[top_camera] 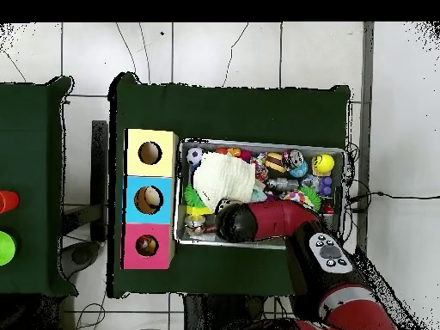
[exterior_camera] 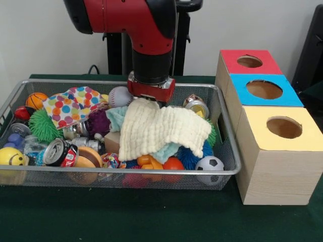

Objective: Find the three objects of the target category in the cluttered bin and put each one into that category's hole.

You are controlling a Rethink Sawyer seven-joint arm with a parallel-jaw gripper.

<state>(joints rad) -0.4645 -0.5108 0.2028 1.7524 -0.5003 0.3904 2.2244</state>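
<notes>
A wire bin (exterior_camera: 151, 172) holds a heap of mixed objects. On top lies a cream waffle cloth (exterior_camera: 159, 130), also seen from overhead (top_camera: 223, 178), over a teal cloth (exterior_camera: 117, 117). My gripper (exterior_camera: 150, 93) is down at the cream cloth's top back edge, and the cloth hides its lower end. From overhead the red arm (top_camera: 258, 220) covers it. Right of the bin stand three boxes with round holes, topped red (exterior_camera: 250, 61), blue (exterior_camera: 264, 89) and yellow (exterior_camera: 284, 127).
Around the cloth lie a polka-dot cloth (exterior_camera: 73, 105), baseball (exterior_camera: 119, 96), small basketball (exterior_camera: 36, 100), green spiky ball (exterior_camera: 43, 125), smiley ball (exterior_camera: 11, 157), soda can (exterior_camera: 59, 153), soccer ball (exterior_camera: 209, 164) and tin can (exterior_camera: 196, 105). The bin's right wall nearly touches the boxes.
</notes>
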